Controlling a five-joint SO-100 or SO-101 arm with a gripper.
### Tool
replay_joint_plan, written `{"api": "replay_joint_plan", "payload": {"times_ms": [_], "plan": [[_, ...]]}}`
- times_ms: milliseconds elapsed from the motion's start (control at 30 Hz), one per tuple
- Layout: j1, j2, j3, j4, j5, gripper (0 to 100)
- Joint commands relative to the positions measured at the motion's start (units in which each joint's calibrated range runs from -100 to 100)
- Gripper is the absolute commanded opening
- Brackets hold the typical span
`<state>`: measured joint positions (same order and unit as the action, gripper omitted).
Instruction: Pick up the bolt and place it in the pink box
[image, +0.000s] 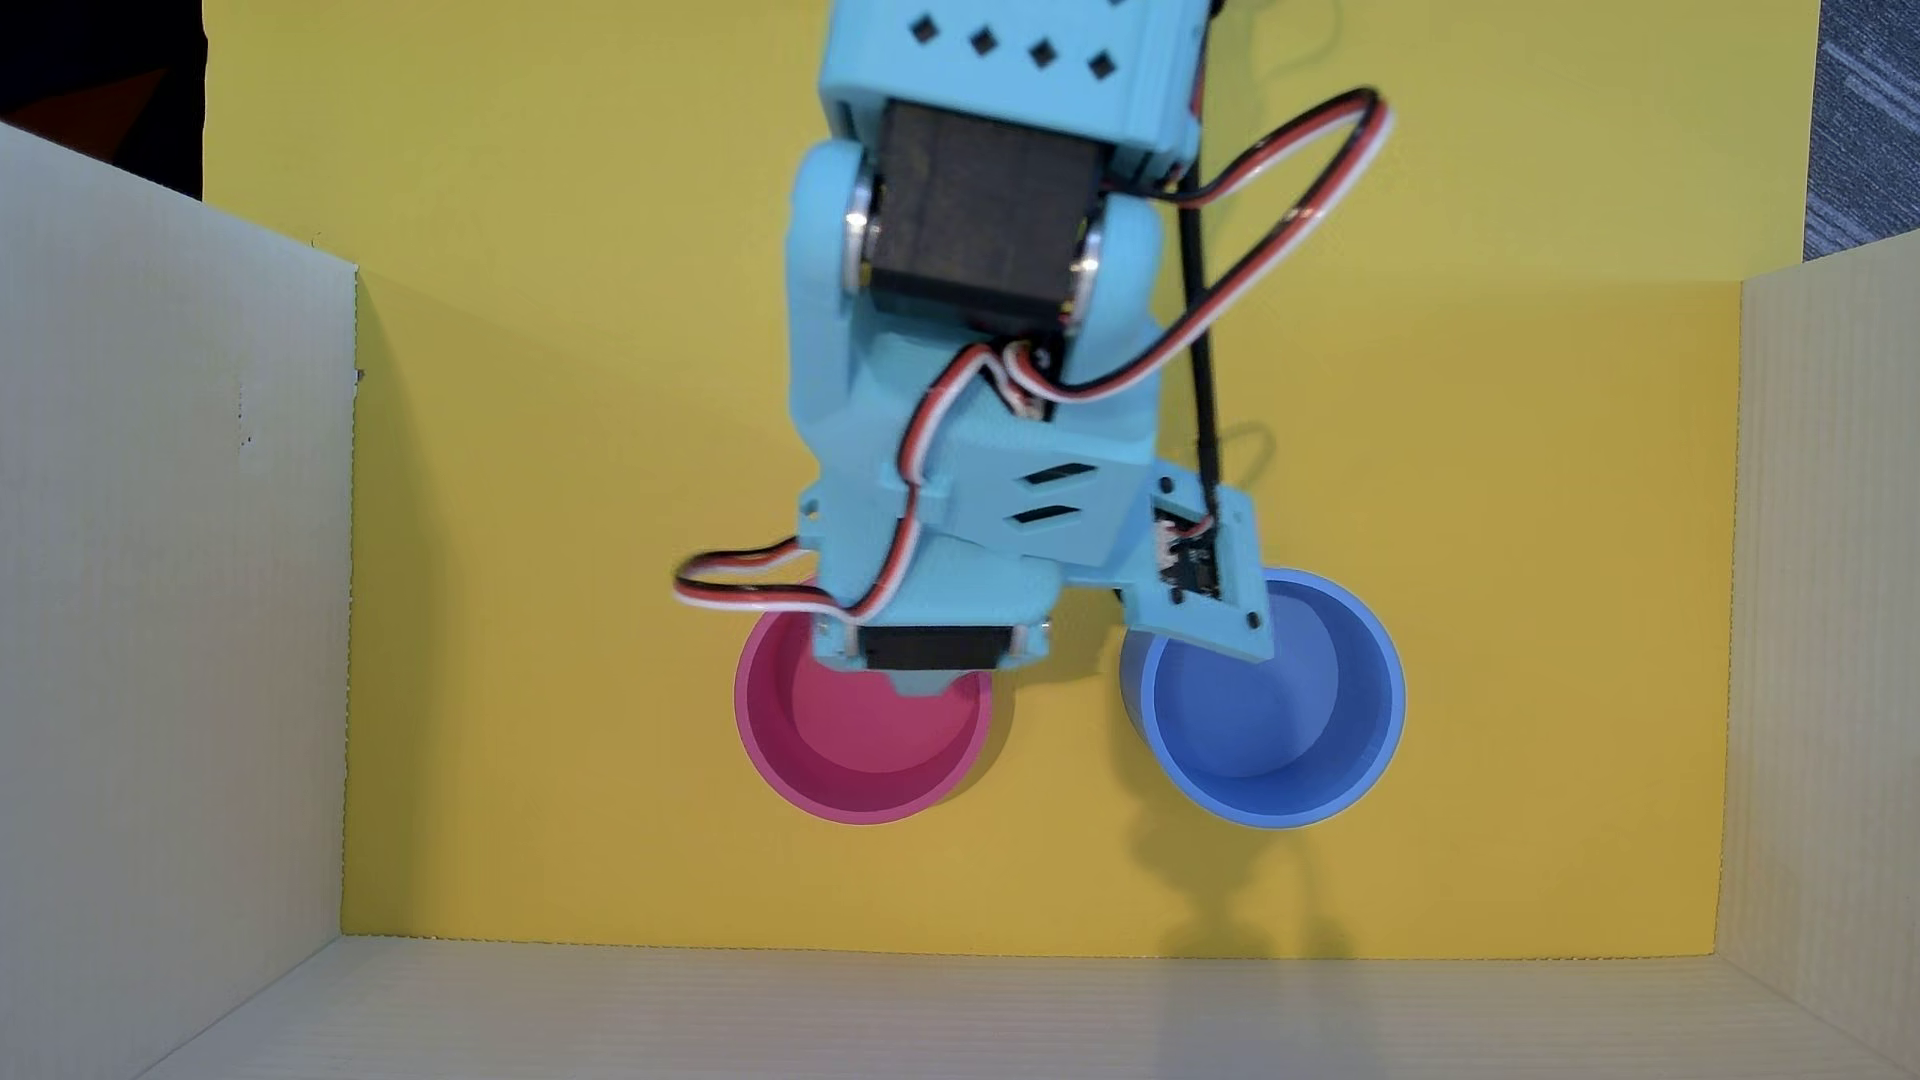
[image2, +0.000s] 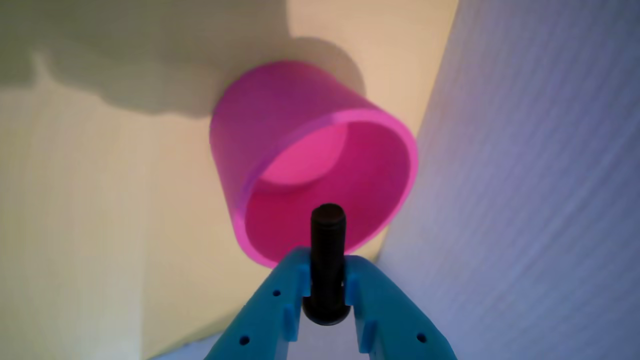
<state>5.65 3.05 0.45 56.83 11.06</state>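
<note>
In the wrist view my light-blue gripper (image2: 327, 272) is shut on the small black bolt (image2: 327, 240). The bolt's shaft sticks out past the fingertips over the near rim of the pink box (image2: 280, 115). The pink box is a round open container and looks empty inside. In the overhead view the pink box (image: 862, 763) stands on the yellow floor, and my arm (image: 977, 415) reaches down over its upper rim. The fingers and the bolt are hidden under the arm there.
A round blue container (image: 1273, 717) stands just right of the pink box in the overhead view. White corrugated walls (image: 166, 623) close the yellow floor (image: 571, 519) on the left, right and bottom. One wall (image2: 525, 200) is close on the right in the wrist view.
</note>
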Motion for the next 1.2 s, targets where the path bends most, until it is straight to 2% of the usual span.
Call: {"api": "replay_joint_plan", "payload": {"times_ms": [0,300,467,533,600,667,700,733,933,1167], "plan": [[0.53,1.41,-4.02,-2.13,-0.88,1],[1.12,10.5,-13.25,-1.36,-2.02,4],[1.12,10.5,-13.16,0.01,-2.02,25],[0.9,10.5,-13.07,1.13,-1.61,28],[0.68,10.5,-13.07,2.5,-1.61,20],[0.68,10.33,-13.52,3.01,-2.08,3],[0.53,9.66,-13.16,3.27,-2.13,0],[0.46,8.57,-12.89,3.96,-2.13,3],[-1.75,-8.94,0.68,5.42,-2.13,2],[-5.43,-40.76,34.69,-9.0,-2.18,1]]}}
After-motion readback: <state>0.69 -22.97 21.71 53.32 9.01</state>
